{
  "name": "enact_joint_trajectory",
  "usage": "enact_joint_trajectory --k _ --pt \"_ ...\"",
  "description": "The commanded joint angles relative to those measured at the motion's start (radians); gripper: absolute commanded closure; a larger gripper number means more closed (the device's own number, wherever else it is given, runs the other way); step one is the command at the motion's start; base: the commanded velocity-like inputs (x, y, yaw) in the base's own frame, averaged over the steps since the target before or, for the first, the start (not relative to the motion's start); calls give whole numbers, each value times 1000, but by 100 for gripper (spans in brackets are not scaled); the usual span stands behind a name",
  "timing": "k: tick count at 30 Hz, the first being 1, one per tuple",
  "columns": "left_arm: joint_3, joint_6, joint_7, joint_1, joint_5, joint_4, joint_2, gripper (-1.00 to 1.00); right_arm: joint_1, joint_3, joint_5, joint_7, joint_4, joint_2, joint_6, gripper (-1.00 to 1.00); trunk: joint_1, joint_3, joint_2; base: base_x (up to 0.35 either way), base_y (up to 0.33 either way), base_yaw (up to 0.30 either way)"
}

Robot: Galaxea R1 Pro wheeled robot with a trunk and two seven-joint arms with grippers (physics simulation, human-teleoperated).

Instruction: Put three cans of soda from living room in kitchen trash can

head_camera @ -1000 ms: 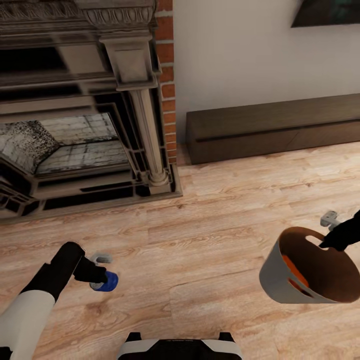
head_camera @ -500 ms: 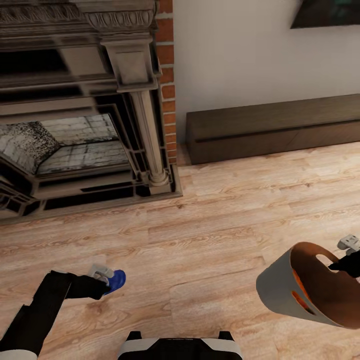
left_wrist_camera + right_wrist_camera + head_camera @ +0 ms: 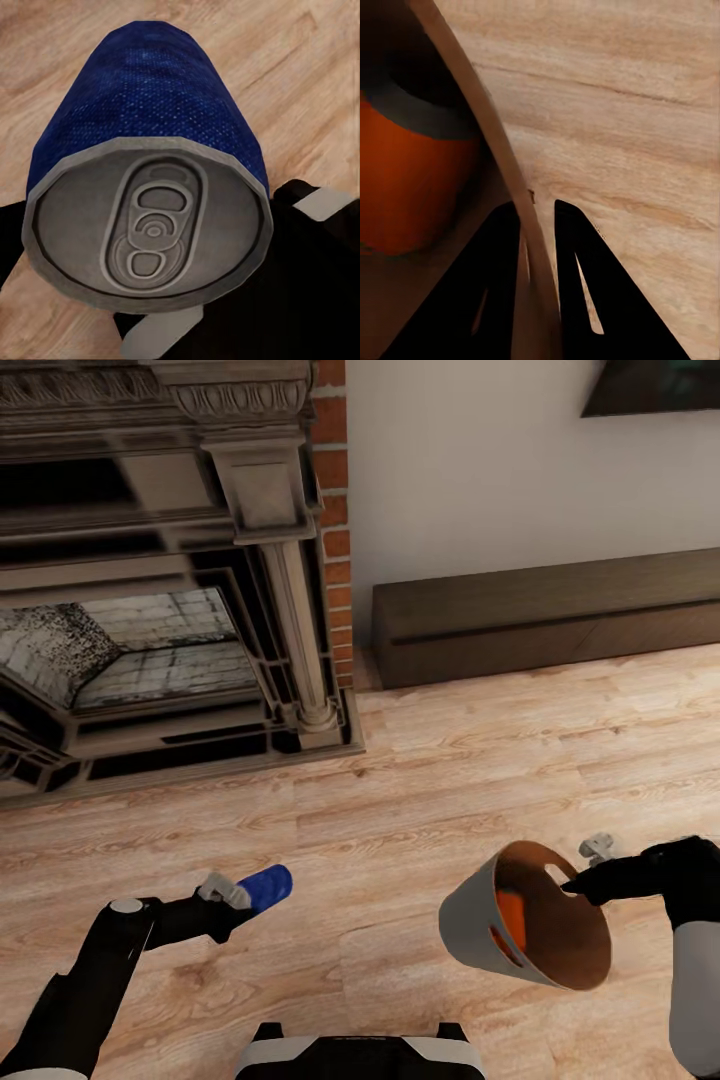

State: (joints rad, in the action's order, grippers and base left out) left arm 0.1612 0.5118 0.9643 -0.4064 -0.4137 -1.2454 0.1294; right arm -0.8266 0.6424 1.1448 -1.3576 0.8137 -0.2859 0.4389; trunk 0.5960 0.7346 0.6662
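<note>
Change: blue can [image 3: 265,886] now carried nearer the trash can [image 3: 470,922]; trash can swung in toward it, mouth tipped away from it
Meaning: likely lining up to drop the blue can in
Left gripper [image 3: 232,895]: clamped on the blue can, above the floor [image 3: 400,800] left of the trash can
Right gripper [image 3: 578,882]: pinching the trash can's rim
Orange can [image 3: 511,917]: already inside the trash can
Writing: none readable on either can

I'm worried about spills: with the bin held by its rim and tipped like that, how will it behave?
The trash can hangs from one rim pinch by the right gripper, so it may swing. Tilted mouth-sideways, its orange can could roll out. It looks stiff, not sagging.
</note>
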Motion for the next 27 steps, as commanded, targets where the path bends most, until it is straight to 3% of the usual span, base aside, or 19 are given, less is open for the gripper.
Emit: enact_joint_trajectory --k 1,2,3,5,6,10,13,27 --pt "0 -13 11 1 3 -2 0 100 0 -1 -2 15 -2 11 6 100 0 0 0 0 0 0" --pt "0 -23 20 2 7 -4 0 100 1 -1 0 45 -4 28 6 100 0 0 0 0 0 0" --pt "1 -40 37 5 15 -7 0 100 10 -1 8 122 -8 67 5 100 0 0 0 0 0 0" --pt "2 -53 58 16 27 -9 1 100 24 -2 16 215 -10 103 5 100 0 0 0 0 0 0" --pt "3 -64 82 33 44 -14 1 100 37 -2 20 305 -12 135 5 100 0 0 0 0 0 0" --pt "4 -104 123 59 73 -28 1 100 52 -2 24 428 -16 183 0 100 0 0 0 0 0 0" --pt "4 -138 135 67 78 -29 1 100 57 -1 22 451 -17 192 -5 100 0 0 0 0 0 0" --pt "1 -162 146 72 79 -1 1 100 60 -1 20 389 -16 197 -11 100 0 0 0 0 0 0"
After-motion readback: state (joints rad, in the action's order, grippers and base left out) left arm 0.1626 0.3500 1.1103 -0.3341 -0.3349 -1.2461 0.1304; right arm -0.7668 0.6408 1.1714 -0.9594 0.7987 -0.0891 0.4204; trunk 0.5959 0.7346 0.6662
